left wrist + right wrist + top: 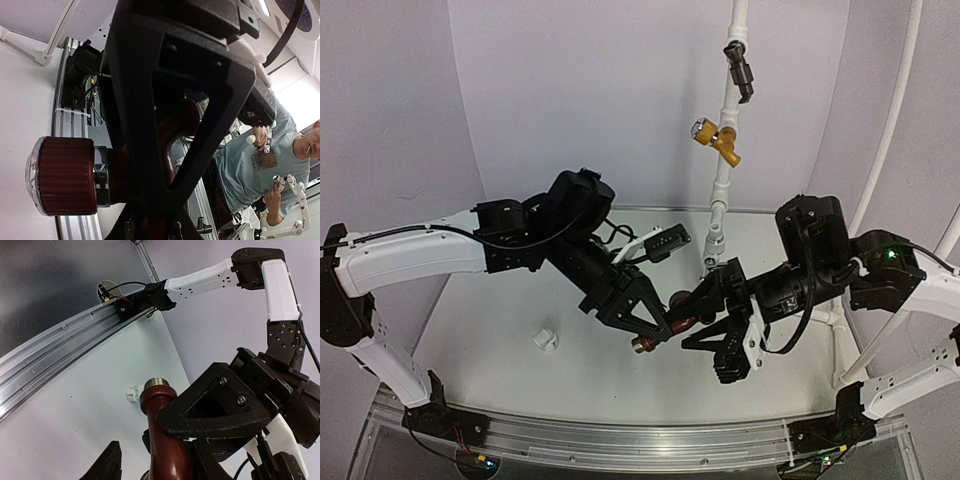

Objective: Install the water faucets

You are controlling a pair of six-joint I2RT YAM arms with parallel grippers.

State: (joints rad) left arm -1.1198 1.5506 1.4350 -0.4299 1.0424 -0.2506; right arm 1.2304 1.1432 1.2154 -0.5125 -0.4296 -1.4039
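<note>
White table below, my left gripper clenched on faucet; right gripper around it from 3 o'clock, can't tell if gripping. Gotta seat squarely before left releases.

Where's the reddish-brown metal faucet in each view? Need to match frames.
Top external: reddish-brown metal faucet just below centre, above the table.
Left wrist: lower left, ribbed round knob end toward the left edge.
Right wrist: bottom centre, threaded stem pointing up.
Shared landmark: aluminium rail along the table's near edge.
</note>
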